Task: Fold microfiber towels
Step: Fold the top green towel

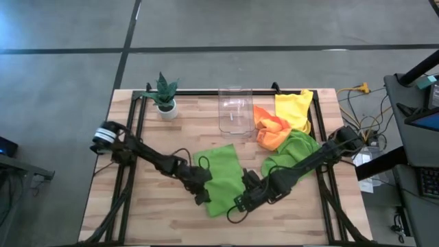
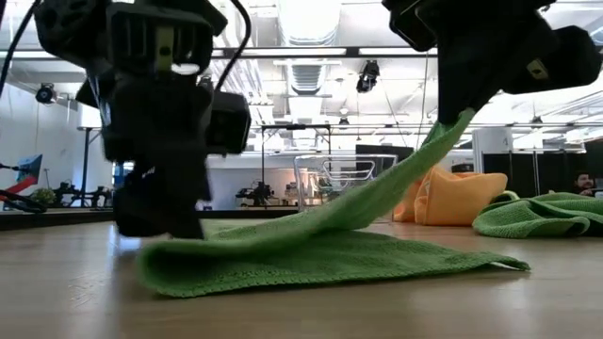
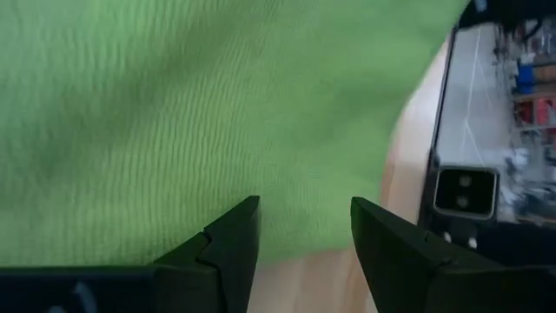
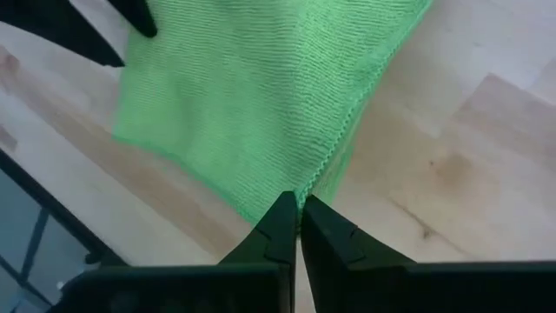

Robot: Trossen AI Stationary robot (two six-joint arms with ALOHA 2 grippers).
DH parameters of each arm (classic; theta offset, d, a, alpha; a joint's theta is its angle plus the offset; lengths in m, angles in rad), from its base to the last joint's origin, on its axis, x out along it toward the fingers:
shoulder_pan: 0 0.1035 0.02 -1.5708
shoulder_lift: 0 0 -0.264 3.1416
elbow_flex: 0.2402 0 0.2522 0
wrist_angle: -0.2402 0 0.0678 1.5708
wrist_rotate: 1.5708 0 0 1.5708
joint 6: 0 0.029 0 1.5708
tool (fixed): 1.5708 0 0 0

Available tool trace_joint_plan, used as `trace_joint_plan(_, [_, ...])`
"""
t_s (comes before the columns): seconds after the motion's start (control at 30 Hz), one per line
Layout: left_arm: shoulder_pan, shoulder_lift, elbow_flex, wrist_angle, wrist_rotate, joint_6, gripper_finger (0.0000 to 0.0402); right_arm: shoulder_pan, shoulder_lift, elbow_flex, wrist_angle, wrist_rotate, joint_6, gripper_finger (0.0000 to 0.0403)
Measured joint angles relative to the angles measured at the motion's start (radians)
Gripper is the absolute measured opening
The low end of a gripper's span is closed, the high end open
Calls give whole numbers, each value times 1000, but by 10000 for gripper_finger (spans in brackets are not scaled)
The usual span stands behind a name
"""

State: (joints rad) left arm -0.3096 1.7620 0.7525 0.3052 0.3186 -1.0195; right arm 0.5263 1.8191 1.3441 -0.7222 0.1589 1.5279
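Right jaws pinch lime green towel (image 4: 252,104) corner.

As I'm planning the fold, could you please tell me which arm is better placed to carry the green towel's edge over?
Probably the right: its tool is shut on the green towel, lifting its edge, while the left tool is open beside it.
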Motion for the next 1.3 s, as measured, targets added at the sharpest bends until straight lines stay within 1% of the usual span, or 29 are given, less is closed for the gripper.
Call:
trace_joint_plan(0.07, [0,4,0,-1,44,-22,166,9,0,0,6,0,12,9])
trace_joint_plan(0.1, [0,3,0,0,50,-23,166,11,0,0,9,0,16,9])
trace_joint_plan(0.4, [0,-68,2,-11,50,-26,166,28,21,-20,126,-1,17,9])
trace_joint_plan(0.57, [0,-118,1,-44,49,-25,166,38,80,-23,168,-62,26,9])
trace_joint_plan(0.7, [0,-145,-1,-86,48,-19,166,54,120,-24,150,-92,39,9])
trace_joint_plan(0.87, [0,-156,-8,-102,48,-14,166,73,147,-25,162,-138,54,9])
trace_joint_plan(0.93, [0,-157,-7,-103,47,-11,166,78,148,-26,157,-141,63,12])
trace_joint_plan(1.07, [0,-157,-7,-112,45,11,166,78,148,-26,151,-154,63,40])
trace_joint_plan(1.2, [0,-162,-7,-114,44,55,166,77,132,-26,149,-169,40,91])
trace_joint_plan(1.3, [1,-186,-7,-115,39,139,166,78,81,-27,113,-165,-15,129])
